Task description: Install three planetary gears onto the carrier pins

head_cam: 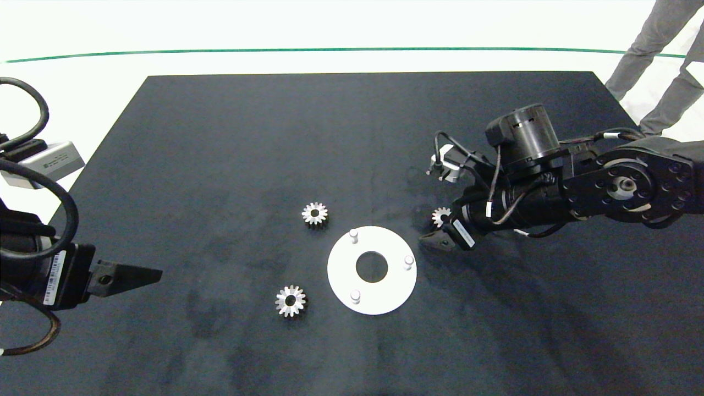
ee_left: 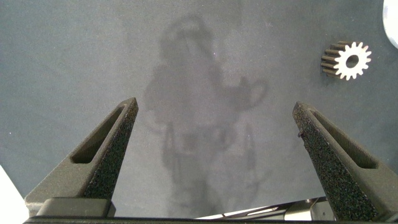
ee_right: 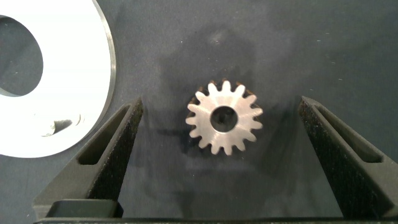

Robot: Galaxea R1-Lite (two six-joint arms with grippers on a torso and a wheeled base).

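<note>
Right end effector (ee_right: 221,155) astride flat gear (ee_right: 224,118)

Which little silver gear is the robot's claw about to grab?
The small silver toothed gear right of the flat white round disc: it lies between the open right gripper fingers. The other two gears lie left of the disc, unattended.

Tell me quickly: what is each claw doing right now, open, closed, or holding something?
Left claw: open, holding nothing, over bare table at the left edge.
Right claw: open, fingers on either side of a gear lying beside the white disc, not gripping it.
</note>
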